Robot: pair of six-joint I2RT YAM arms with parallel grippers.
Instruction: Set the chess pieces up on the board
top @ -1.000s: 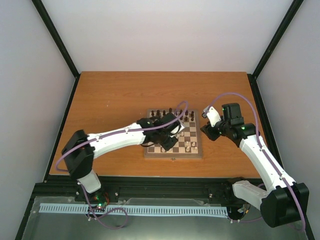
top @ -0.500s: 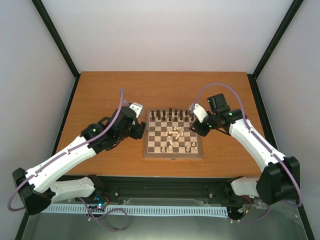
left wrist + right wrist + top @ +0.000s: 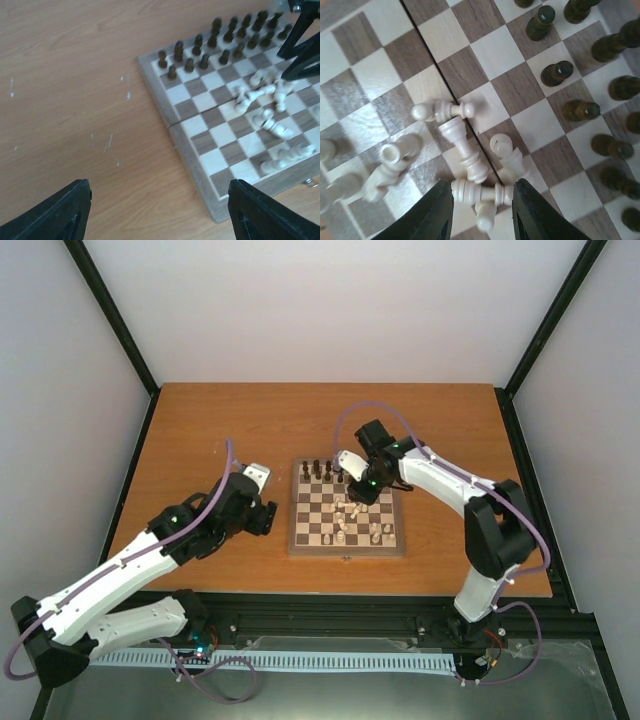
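Note:
The board [image 3: 297,540] lies mid-table. Dark pieces [image 3: 333,471] stand in two rows along its far side. Cream pieces [image 3: 350,510] lie toppled in a heap near the middle, with more near the front edge. My right gripper [image 3: 358,495] hangs low over the heap. In the right wrist view it [image 3: 482,212] is open, its fingers on either side of a cream piece [image 3: 480,191] lying on its side. Dark pieces [image 3: 557,72] stand to the right there. My left gripper [image 3: 268,515] is wide open and empty [image 3: 160,215] over bare table left of the board [image 3: 190,145].
Orange-brown wooden tabletop [image 3: 220,430] surrounds the board, with black frame posts at the corners and white walls behind. My right gripper's dark fingers [image 3: 300,45] show at the top right of the left wrist view. Small white scuffs [image 3: 107,142] mark the table.
My left arm has pulled back off the board to its left side. My right arm has swung from the board's right edge in over the cream heap.

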